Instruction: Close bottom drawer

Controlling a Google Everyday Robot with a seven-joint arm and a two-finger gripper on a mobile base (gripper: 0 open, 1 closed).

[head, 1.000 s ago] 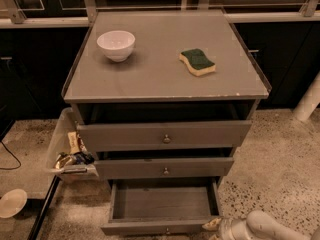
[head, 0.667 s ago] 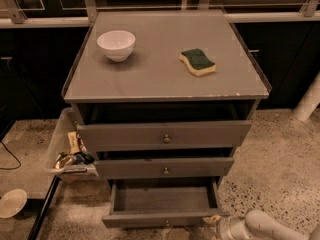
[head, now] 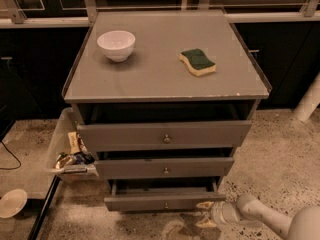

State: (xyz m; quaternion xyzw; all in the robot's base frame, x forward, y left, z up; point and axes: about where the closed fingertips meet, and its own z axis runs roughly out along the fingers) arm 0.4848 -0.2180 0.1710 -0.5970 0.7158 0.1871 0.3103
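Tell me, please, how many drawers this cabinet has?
3, stacked and all partly open: the top drawer under the tabletop, the middle drawer below it, and the bottom drawer under that, with the gripper by its right front corner. None seems hidden.

Three drawers, one bowl, one sponge, one pincer bottom right.

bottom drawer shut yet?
Partly open: the bottom drawer front juts past the middle drawer above, interior showing behind it. The gripper sits by its right corner.

bottom drawer: grey, small round knob | lowest, partly open | hand at its right front corner
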